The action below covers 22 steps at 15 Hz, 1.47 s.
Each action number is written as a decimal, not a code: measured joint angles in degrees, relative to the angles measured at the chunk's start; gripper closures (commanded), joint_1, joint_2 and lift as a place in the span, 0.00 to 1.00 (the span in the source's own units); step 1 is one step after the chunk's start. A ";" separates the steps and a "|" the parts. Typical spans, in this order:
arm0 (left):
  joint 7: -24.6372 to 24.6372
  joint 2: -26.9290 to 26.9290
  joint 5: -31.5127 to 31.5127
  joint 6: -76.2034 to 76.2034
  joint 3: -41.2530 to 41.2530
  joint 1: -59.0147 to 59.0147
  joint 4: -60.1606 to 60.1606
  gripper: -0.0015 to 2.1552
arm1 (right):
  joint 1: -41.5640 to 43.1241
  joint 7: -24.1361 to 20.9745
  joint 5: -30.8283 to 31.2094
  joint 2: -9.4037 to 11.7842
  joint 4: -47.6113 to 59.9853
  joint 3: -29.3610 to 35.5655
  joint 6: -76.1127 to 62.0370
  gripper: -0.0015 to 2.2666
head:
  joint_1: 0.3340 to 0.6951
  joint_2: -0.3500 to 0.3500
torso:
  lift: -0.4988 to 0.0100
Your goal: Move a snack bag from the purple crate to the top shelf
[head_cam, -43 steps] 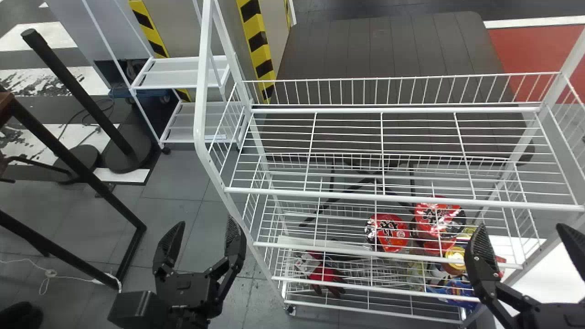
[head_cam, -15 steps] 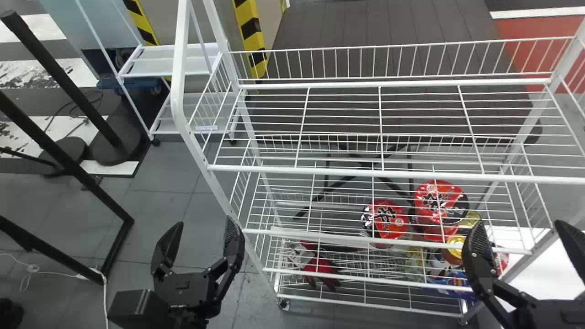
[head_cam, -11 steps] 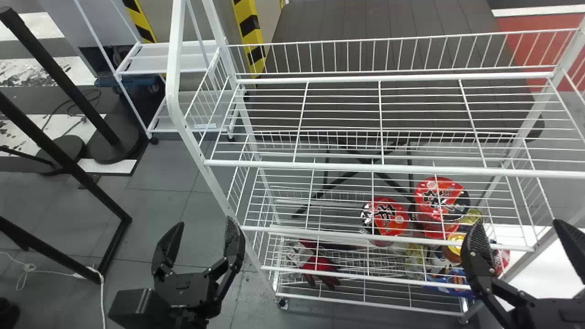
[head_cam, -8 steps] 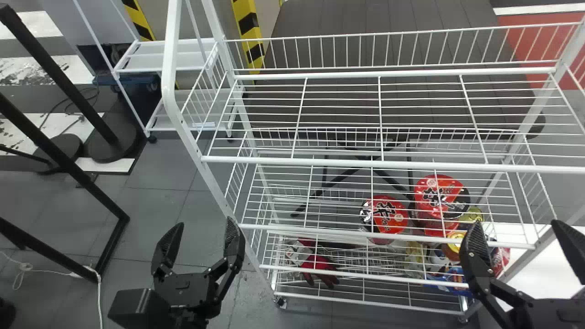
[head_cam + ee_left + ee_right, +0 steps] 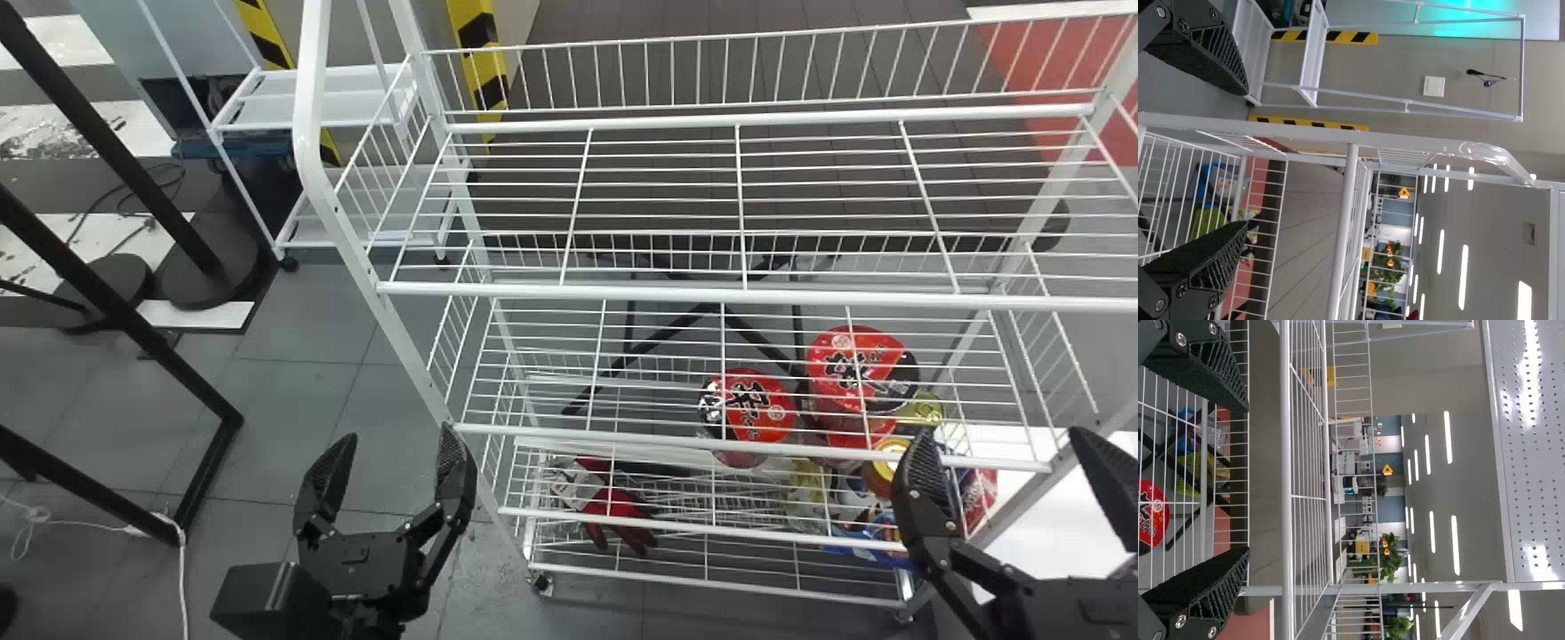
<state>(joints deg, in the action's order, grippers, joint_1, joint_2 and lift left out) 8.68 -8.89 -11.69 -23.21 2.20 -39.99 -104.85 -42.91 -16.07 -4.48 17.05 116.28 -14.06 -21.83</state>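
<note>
White rack [image 5: 640, 292] ahead, left pincer [image 5: 397, 440] and right pincer [image 5: 1003, 437] gape empty, presumably pre-grasp, with reaching into the purple crate next.

"What stood over on the left?"

"A straight black metal post [image 5: 107, 142], near a small white two-tiered metal cart [image 5: 307, 108]."

"And those red things?"

"Two round, red-lidded tubs [image 5: 754, 407] sat near each other, with red fabric gloves [image 5: 618, 508] lying lower, farther left."
</note>
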 measured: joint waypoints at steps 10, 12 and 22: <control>1.40 0.08 1.00 -0.06 1.04 -0.21 -0.11 0.06 | 0.39 0.00 0.00 0.62 -0.97 -0.31 -0.80 0.02 | 1.00 0.72 | 0.60; 1.43 0.20 1.06 -0.28 1.14 -0.32 -0.11 0.06 | 0.47 0.02 0.00 0.80 -0.97 -0.36 -0.88 0.02 | 1.00 0.72 | 0.58; 2.12 0.28 2.01 -1.48 1.53 -1.18 -0.52 0.06 | -0.02 -0.28 0.00 1.08 -1.03 -0.62 -3.19 0.02 | 1.00 0.71 | 0.50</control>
<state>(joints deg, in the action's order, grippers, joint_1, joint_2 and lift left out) 10.80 -8.61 -9.68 -24.69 3.72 -41.16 -105.38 -42.93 -16.35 -4.48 18.13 115.25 -14.67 -25.02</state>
